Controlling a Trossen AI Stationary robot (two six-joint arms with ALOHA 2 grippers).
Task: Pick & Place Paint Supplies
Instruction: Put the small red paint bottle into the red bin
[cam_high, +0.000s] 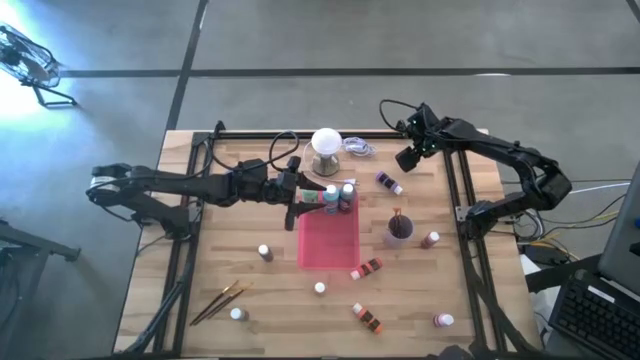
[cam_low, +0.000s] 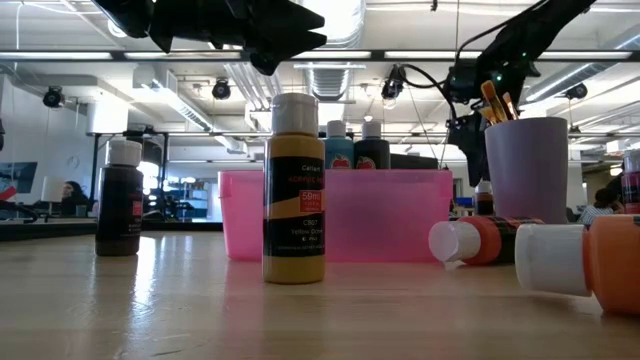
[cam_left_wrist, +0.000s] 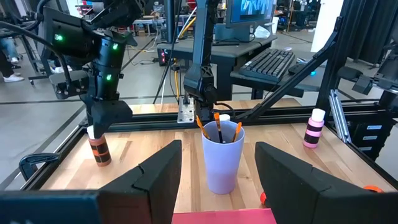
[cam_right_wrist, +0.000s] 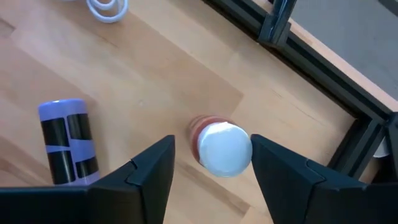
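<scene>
We see the right gripper (cam_right_wrist: 211, 171) spread wide above an upright orange bottle (cam_right_wrist: 219, 148), its white cap between the jaws, untouched. The left gripper (cam_left_wrist: 217, 180) hangs released, with the lilac cup (cam_left_wrist: 222, 157) ahead between its jaws.

orange bottle (cam_low: 605, 262) cut off at edge, brush (cam_left_wrist: 219, 127) handles hidden inside cup (cam_left_wrist: 221, 157)

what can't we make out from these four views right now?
- Left gripper: fingers apart in its wrist view, tips cut off by the frame edge; it shows from above in the high view.
- Pink tray: its front wall hides the inside in the low view; bottle tops behind it show, nothing below.
- Red bottle between the right gripper's open fingers: only the cap and a bit of the body show, so contact is unclear.
</scene>
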